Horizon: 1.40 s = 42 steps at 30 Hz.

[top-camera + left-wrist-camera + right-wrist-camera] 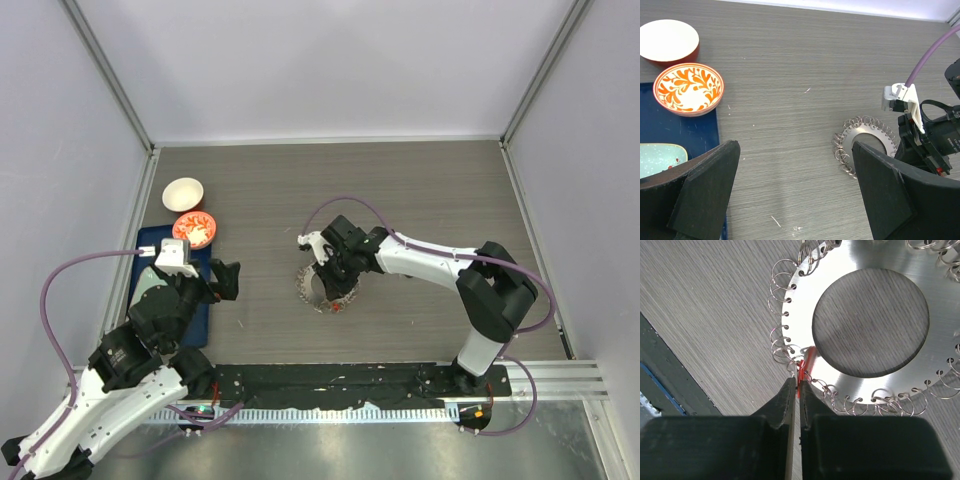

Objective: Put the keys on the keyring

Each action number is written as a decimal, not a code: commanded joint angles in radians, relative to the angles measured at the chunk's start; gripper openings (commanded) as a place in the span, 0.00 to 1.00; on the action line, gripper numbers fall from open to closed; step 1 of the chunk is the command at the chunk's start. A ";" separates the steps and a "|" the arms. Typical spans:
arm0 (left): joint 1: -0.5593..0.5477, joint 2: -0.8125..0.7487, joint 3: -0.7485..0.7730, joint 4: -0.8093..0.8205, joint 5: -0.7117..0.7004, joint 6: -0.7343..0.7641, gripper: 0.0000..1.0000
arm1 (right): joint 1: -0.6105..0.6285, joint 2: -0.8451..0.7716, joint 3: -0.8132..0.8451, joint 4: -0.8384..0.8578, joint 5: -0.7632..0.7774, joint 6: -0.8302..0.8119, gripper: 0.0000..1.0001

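The keyring (322, 290) is a flat grey metal disc with a wide hole and many small wire loops along its edge. It lies on the table at the centre and also shows in the left wrist view (867, 136) and the right wrist view (801, 310). My right gripper (796, 382) is shut on a red key (802, 371) held at the ring's near edge among the loops. From above, the right gripper (333, 275) is over the ring. My left gripper (228, 280) is open and empty, to the left of the ring. Other keys are not visible.
A white bowl (183, 193) and an orange patterned bowl (195, 229) stand at the back left. A blue tray (148, 243) below them holds a pale teal dish (660, 155). A black rail (330, 385) runs along the table's near edge.
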 commanded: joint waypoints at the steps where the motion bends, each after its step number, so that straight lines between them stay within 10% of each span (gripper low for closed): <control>1: 0.007 0.006 0.000 0.006 -0.003 0.006 1.00 | 0.002 -0.033 0.054 -0.002 0.007 -0.025 0.05; 14: 0.025 0.006 -0.005 0.006 0.019 0.006 1.00 | 0.014 0.072 0.258 -0.186 0.042 -0.217 0.05; 17: 0.028 0.011 -0.005 0.006 0.025 0.007 1.00 | 0.017 0.096 0.285 -0.197 0.067 -0.218 0.19; 24: 0.036 0.012 -0.008 0.005 0.039 0.003 1.00 | 0.017 0.014 0.198 -0.034 0.232 -0.105 0.35; 42: 0.063 0.018 -0.011 0.014 0.074 0.000 1.00 | 0.016 -0.247 -0.287 0.530 0.249 0.303 0.36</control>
